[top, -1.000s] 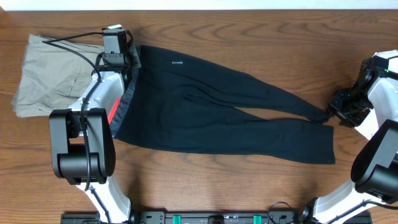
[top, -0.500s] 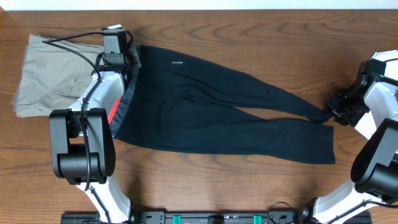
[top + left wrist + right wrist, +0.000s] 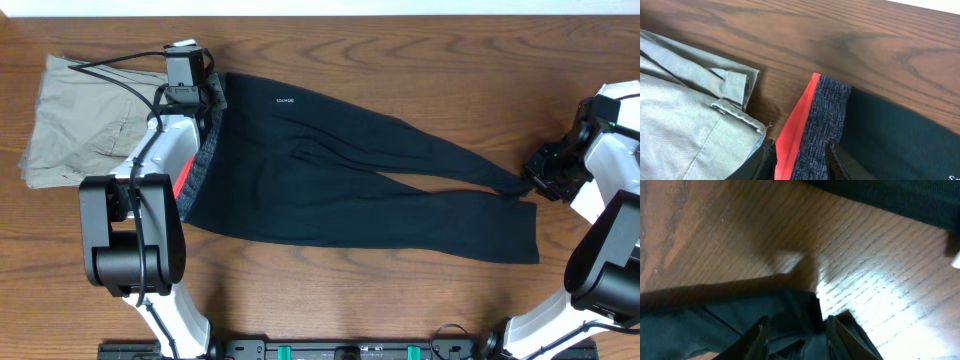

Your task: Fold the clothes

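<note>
The black leggings (image 3: pixel 350 190) lie spread flat across the table, waist to the left and legs running right. The red-and-grey waistband (image 3: pixel 205 150) is at the left, with a tiny white logo (image 3: pixel 286 101) near it. My left gripper (image 3: pixel 207 108) is at the waistband's far corner; in the left wrist view its jaws (image 3: pixel 801 155) are part open above the red-and-grey band (image 3: pixel 815 120). My right gripper (image 3: pixel 527 183) is at the end of the upper leg; in the right wrist view its jaws (image 3: pixel 797 330) are part open around the dark cuff (image 3: pixel 790 307).
Khaki-beige trousers (image 3: pixel 80 125) lie folded at the far left, touching the waistband side; they also show in the left wrist view (image 3: pixel 680 125). Bare wood table (image 3: pixel 400 60) lies behind and in front of the leggings. The arm bases stand at the front edge.
My right gripper has shifted slightly left at the leg cuff. The left arm and the leggings have hardly moved.
</note>
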